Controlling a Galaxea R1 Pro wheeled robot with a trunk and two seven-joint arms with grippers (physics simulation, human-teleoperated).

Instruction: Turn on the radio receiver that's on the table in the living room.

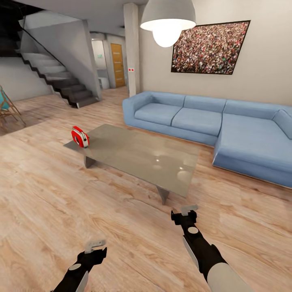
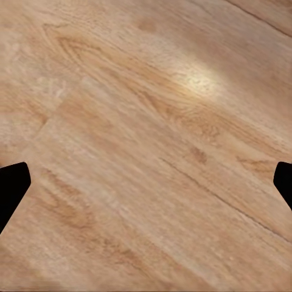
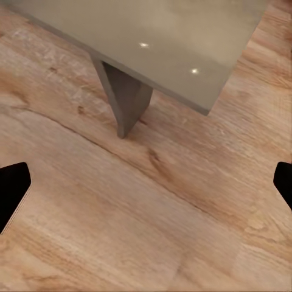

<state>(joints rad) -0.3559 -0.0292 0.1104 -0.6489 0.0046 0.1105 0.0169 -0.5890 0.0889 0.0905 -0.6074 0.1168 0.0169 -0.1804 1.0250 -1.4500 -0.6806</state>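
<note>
The red radio receiver (image 1: 80, 136) with white side trim stands upright on the far left corner of the low grey-beige table (image 1: 134, 152). Both my grippers hang low over the wood floor, short of the table. My left gripper (image 1: 95, 244) is far from the radio, and in the left wrist view its black fingertips (image 2: 12, 188) stand wide apart over bare planks. My right gripper (image 1: 189, 210) is just in front of the table's near right corner. It is open too, and the right wrist view looks down on the table (image 3: 164, 36) and its leg (image 3: 125, 97).
A light-blue sectional sofa (image 1: 211, 121) wraps the far and right sides of the table. A pendant lamp (image 1: 168, 20) hangs above, beside a framed crowd picture (image 1: 209, 48). A staircase (image 1: 61, 81) and a pillar (image 1: 132, 48) stand at the back, a chair (image 1: 6, 107) at far left.
</note>
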